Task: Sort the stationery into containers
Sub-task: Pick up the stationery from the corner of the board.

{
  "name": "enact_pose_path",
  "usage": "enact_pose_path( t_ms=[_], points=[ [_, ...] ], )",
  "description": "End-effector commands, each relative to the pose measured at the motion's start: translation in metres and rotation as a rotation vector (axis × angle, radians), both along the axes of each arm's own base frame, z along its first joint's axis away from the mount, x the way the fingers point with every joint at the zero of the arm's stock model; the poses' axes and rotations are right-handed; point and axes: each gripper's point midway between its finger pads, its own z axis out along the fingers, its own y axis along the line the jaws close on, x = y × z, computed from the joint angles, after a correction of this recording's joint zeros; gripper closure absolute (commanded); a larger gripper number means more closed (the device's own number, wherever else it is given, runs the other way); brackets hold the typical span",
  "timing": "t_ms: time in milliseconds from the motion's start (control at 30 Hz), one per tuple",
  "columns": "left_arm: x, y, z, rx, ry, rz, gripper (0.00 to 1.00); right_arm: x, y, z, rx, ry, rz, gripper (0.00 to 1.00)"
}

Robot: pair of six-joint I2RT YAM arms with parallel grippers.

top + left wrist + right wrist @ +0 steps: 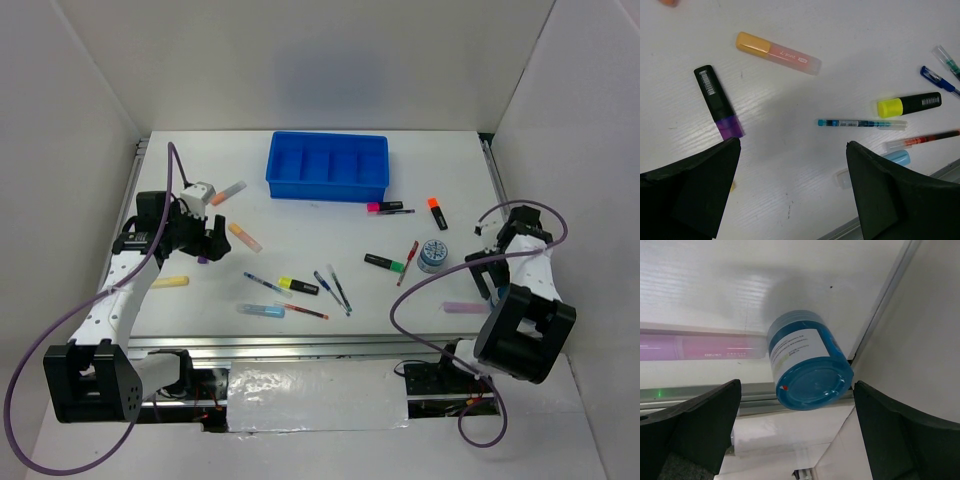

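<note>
A white table (300, 225) fills the scene, its surface faintly ribbed; plain white panels stand around it as a back wall (320, 60), a left wall (50, 150) and a right wall (590, 130); a metal rail (300, 347) edges the near side; the light is even, the shadows soft.

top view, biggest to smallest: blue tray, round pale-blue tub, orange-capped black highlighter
1. bright blue rectangular plastic tray, by far
2. round pale-blue tub
3. orange-capped black highlighter, roughly as long as the tub is wide, but slimmer
</note>
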Motion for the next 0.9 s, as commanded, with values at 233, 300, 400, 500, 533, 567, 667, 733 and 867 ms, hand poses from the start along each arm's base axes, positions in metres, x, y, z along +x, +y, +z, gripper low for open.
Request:
enact_pose_path(
  t_ms=[233,300,400,500,533,567,667,733,867],
  points=[
    [0.006,-0.005,0.014,-0.011,-0.051,-0.057,0.01,-0.021,-0.008,-0.026,0.037,0.1,0.009,0.0],
    [0.005,-0.006,0.013,-0.012,-0.051,-0.06,0.01,-0.022,-0.011,-0.027,0.047,0.106,0.004,0.0],
    [0.004,-0.006,0.009,-0.013,-0.047,-0.057,0.01,-0.024,-0.013,-0.03,0.06,0.114,0.001,0.0],
    [0.003,-0.006,0.006,-0.013,-0.041,-0.057,0.01,-0.022,-0.012,-0.03,0.076,0.114,0.003,0.0],
    [0.003,-0.006,0.006,-0.012,-0.042,-0.06,0.01,-0.021,-0.011,-0.031,0.088,0.109,0.006,0.0],
    [0.003,-0.006,0.006,-0.011,-0.04,-0.057,0.01,-0.02,-0.01,-0.031,0.094,0.107,0.007,0.0],
    [0.002,-0.005,0.006,-0.008,-0.041,-0.053,0.01,-0.018,-0.008,-0.033,0.116,0.111,0.008,0.0],
    [0.002,-0.005,0.005,-0.008,-0.04,-0.057,0.01,-0.016,-0.008,-0.033,0.122,0.107,0.007,0.02],
    [0.003,-0.005,0.005,-0.01,-0.044,-0.053,0.01,-0.013,-0.008,-0.034,0.139,0.116,-0.002,0.18]
  ],
)
